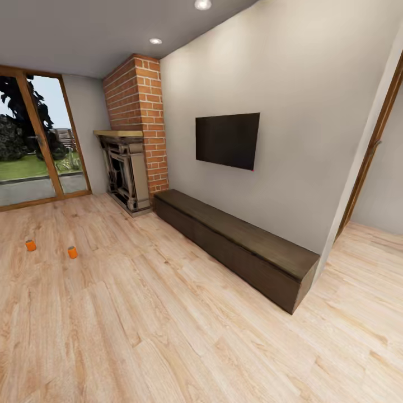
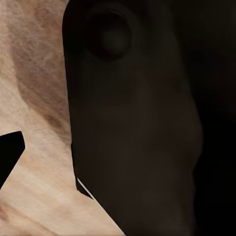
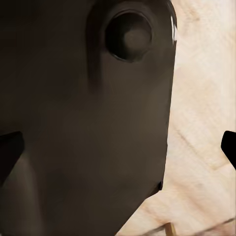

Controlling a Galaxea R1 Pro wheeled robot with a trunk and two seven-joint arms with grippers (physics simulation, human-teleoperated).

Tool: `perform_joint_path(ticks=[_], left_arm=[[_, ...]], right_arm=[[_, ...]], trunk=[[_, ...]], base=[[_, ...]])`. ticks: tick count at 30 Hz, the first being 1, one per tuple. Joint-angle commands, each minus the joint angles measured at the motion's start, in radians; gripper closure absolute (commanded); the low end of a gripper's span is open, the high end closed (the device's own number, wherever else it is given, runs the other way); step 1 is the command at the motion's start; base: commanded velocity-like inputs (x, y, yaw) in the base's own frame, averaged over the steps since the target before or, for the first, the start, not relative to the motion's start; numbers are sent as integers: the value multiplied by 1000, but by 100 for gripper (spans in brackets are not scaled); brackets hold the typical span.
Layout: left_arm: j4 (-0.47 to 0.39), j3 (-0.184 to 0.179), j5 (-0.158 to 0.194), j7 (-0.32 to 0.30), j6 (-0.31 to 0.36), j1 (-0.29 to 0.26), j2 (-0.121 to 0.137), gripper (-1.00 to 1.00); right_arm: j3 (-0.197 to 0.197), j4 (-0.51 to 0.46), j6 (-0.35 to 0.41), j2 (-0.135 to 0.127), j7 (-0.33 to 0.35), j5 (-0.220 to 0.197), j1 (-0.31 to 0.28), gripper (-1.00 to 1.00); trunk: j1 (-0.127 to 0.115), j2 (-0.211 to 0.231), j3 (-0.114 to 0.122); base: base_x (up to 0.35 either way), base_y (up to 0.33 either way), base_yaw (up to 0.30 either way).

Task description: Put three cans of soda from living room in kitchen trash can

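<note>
Orange cans (image 1: 30,245) (image 1: 73,252) stand far left on the plank floor (image 1: 168,324); steer toward them squarely. Both hands are spread.

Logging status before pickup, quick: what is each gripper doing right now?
Left gripper: open, though only one dark fingertip shows over the floor.
Right gripper: open, fingertips wide apart, holding nothing.

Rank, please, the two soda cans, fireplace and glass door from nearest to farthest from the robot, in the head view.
1. Left soda can and right soda can, floor: too close to call.
2. Fireplace, beyond them.
3. Glass door, far left.
</note>
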Motion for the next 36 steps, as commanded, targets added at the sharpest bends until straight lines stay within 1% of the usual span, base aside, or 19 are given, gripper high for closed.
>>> perform_joint_path(ticks=[1, 4, 9, 13, 18, 26, 29, 33, 36], left_arm=[[-6, 0, 4, -1, -6, 4, -6, -100], [-13, 0, 6, -1, -9, 6, -21, -100], [-15, 3, 8, -1, -9, 8, -23, -100], [-15, 0, 7, -2, -11, 8, -23, -100], [-16, 6, 9, -2, -17, 8, -23, -100], [-19, 12, 14, 0, -24, 8, -24, -100], [-20, 20, 15, 0, -24, 7, -24, -100], [-21, 42, 15, 0, -26, 7, -23, -100], [-21, 52, 15, 0, -26, 7, -23, -100]], right_arm=[[0, 3, -6, 6, 0, 0, -1, -100], [1, 3, -12, 20, 0, 1, -2, -100], [-6, -1, -11, 13, -4, -2, -3, -100], [-10, -1, -11, 13, -3, -9, -3, -100], [-12, -1, -11, 12, 0, -12, -3, -100], [-1, -5, -11, 12, 5, 6, -7, -100], [0, -7, -11, 12, 5, 23, -8, -100], [1, -9, -11, 12, 4, 45, -9, -100], [0, -9, -11, 13, 1, 62, -9, -100]], trunk=[[1, -1, 0], [1, -1, 0], [1, -1, 0], [1, -1, 0], [1, -1, 0], [1, -1, -1], [1, -1, -2], [1, -1, -5], [1, -1, -7]], base=[[0, 0, 0], [0, 0, 0], [0, 0, 0], [0, 0, 0], [0, 0, 72], [0, 0, 253], [0, 0, 292], [0, 0, 295], [0, 0, 289]])
